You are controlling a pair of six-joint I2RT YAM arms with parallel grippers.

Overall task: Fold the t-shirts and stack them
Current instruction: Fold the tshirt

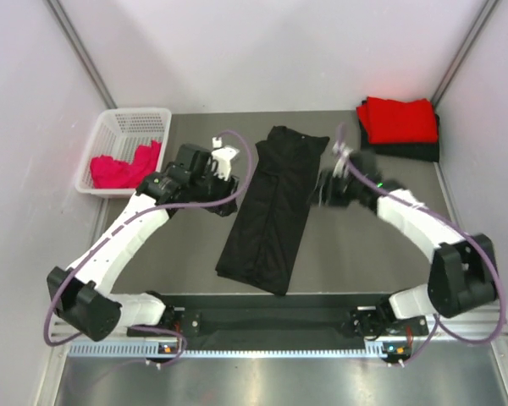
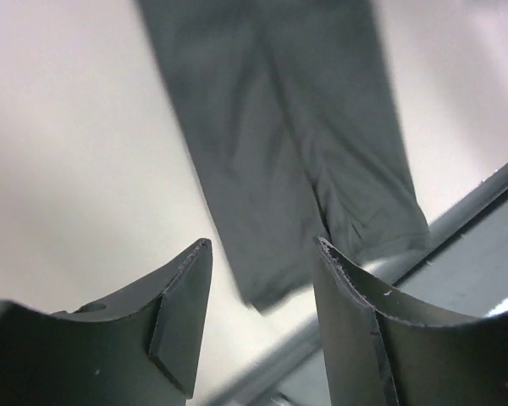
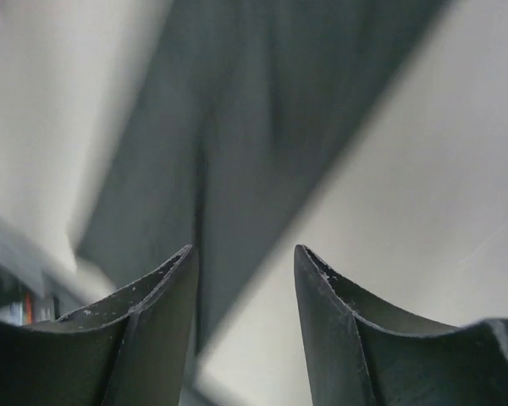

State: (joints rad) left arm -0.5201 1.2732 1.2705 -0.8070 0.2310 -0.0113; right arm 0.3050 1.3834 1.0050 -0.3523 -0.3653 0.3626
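**Both grippers empty beside a long black shirt**

Nearest the arm bases, the lower end of the black t-shirt (image 1: pixel 271 207) lies close to the front edge of the table (image 1: pixel 356 262). It is folded into a long narrow strip that runs from there away toward the back and leans a little to the right.

The left gripper (image 2: pixel 262 321) hangs above the table just left of the strip's far half. Its jaws stand apart with nothing between them. In its wrist view the cloth lies flat below, with a crease down the middle.

The right gripper (image 3: pixel 245 313) is just right of the strip at about the same depth. Its fingers are also spread and hold nothing. From above it is blurred, so whether it touches the shirt's edge is hard to say.

Farther back on the left, a white basket (image 1: pixel 118 118) holds a crumpled pink-red t-shirt (image 1: pixel 118 169). In the far right corner a folded red t-shirt (image 1: pixel 398 118) sits on top of a folded black t-shirt (image 1: pixel 415 152), well apart from the strip.
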